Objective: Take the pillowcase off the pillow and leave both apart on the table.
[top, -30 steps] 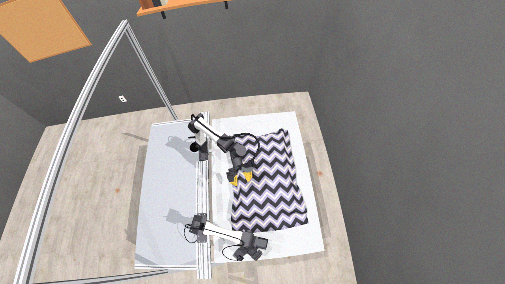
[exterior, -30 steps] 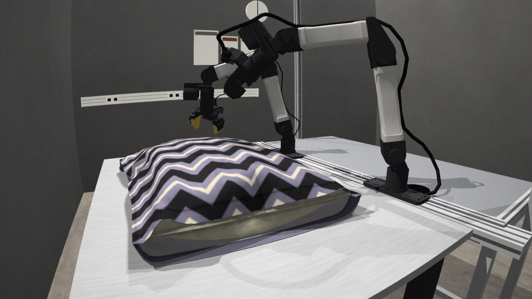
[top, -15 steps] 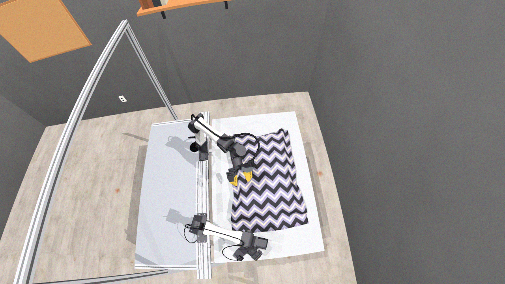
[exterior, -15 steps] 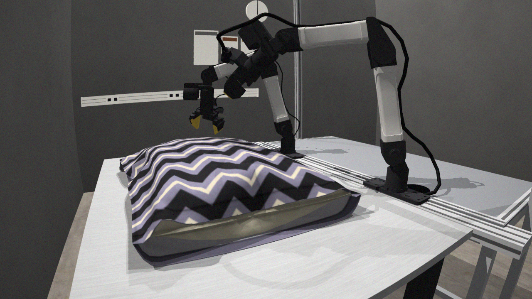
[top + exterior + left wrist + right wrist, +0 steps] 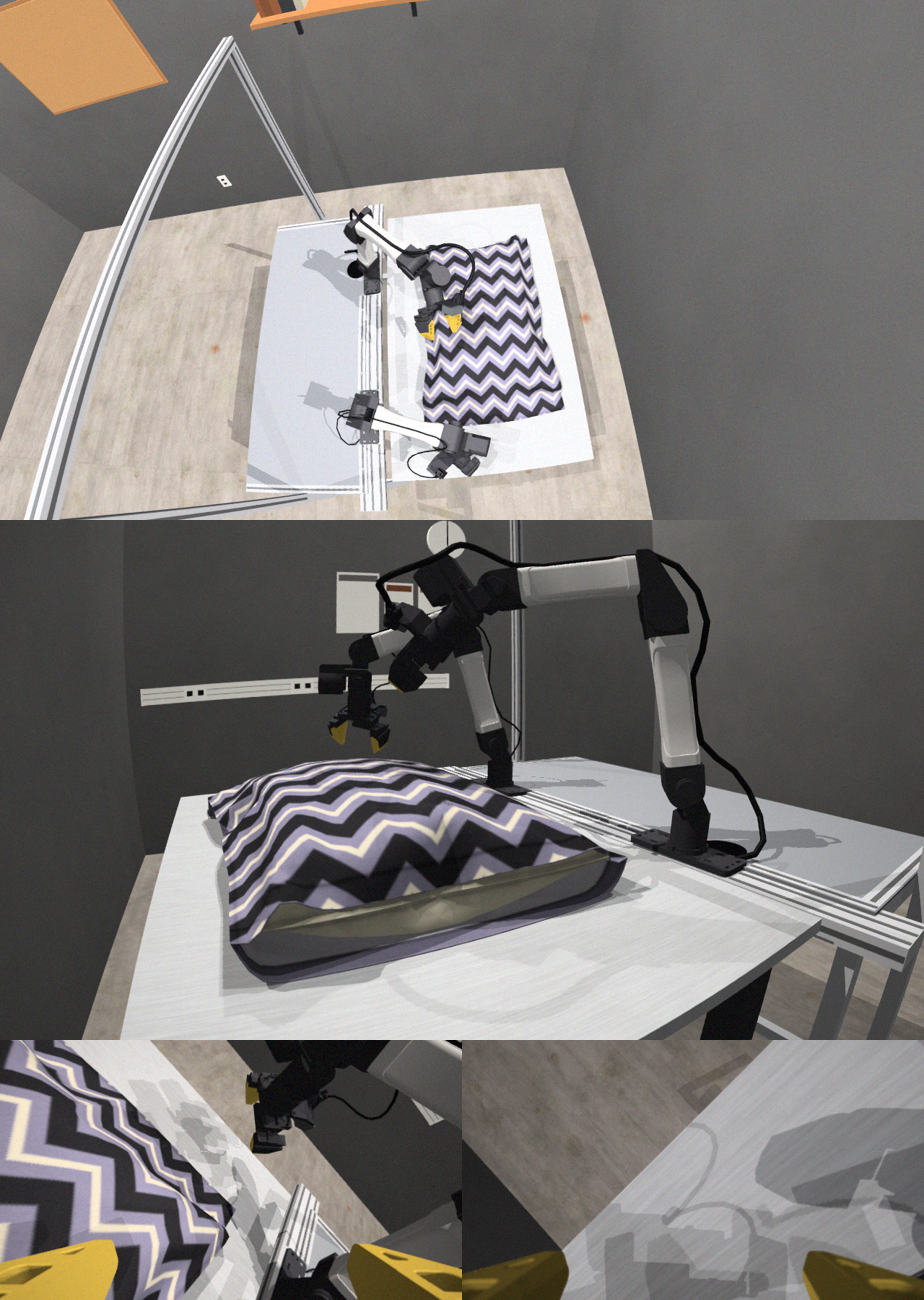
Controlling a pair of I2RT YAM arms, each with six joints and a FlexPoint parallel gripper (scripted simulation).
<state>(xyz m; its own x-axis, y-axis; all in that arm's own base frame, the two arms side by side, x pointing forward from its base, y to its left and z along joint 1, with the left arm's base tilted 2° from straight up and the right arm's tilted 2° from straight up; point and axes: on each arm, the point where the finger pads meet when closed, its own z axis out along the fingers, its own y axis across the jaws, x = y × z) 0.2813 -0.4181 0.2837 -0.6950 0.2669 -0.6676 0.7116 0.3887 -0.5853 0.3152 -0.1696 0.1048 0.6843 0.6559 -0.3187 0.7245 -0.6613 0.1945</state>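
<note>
Pillowcase (image 5: 491,362) (image 5: 388,810) (image 5: 83,1152) well within table (image 5: 548,445) (image 5: 548,991) (image 5: 119,1065) (image 5: 787,1094) edges

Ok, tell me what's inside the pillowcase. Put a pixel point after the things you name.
A pillow (image 5: 439,911): its dull olive end shows at the open mouth of the pillowcase (image 5: 491,349) (image 5: 400,830) (image 5: 58,1148). The rest is covered by the zigzag cloth.

The left gripper (image 5: 443,335) (image 5: 406,687) (image 5: 232,1252) angles downward from its bent, outstretched arm, fingers wide apart with nothing between them. The right gripper (image 5: 452,466) (image 5: 358,746) (image 5: 250,1124) (image 5: 686,1261) points down, well apart from the left one, its yellow-tipped fingers also spread and unloaded.
</note>
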